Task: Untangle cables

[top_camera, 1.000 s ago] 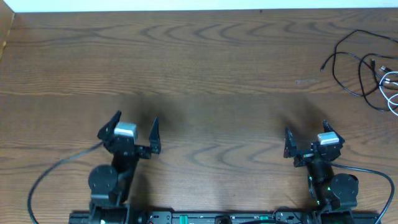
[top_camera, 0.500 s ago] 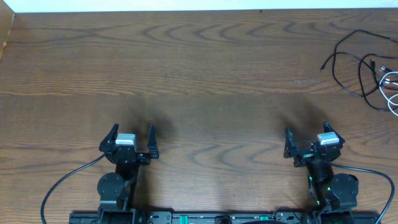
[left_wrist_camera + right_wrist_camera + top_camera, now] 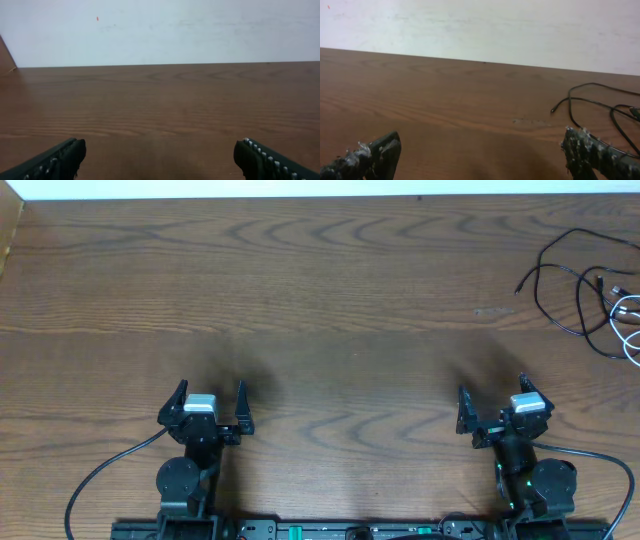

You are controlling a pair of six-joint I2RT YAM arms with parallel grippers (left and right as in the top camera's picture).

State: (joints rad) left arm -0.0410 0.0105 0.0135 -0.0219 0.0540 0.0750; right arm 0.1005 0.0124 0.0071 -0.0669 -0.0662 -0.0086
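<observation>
The cables lie in loose loops at the far right of the wooden table: a thin black cable [image 3: 560, 280] and a thin white cable [image 3: 630, 340] running off the right edge. The black cable also shows at the right of the right wrist view [image 3: 590, 102]. My left gripper [image 3: 210, 402] is open and empty near the front left, far from the cables. My right gripper [image 3: 492, 402] is open and empty near the front right, well short of the cables. In both wrist views the jaws stand wide apart over bare wood, as the left gripper [image 3: 160, 157] and right gripper [image 3: 480, 155] show.
The wooden table [image 3: 320, 300] reaches back to a white wall [image 3: 160, 30]. Thicker black wires [image 3: 90, 475] run from the arm bases along the front edge. A faint scuff mark [image 3: 492, 311] lies on the wood left of the cables.
My left gripper has drawn back toward the front edge and straightened, with its jaws staying open. The right arm and the cables have not moved.
</observation>
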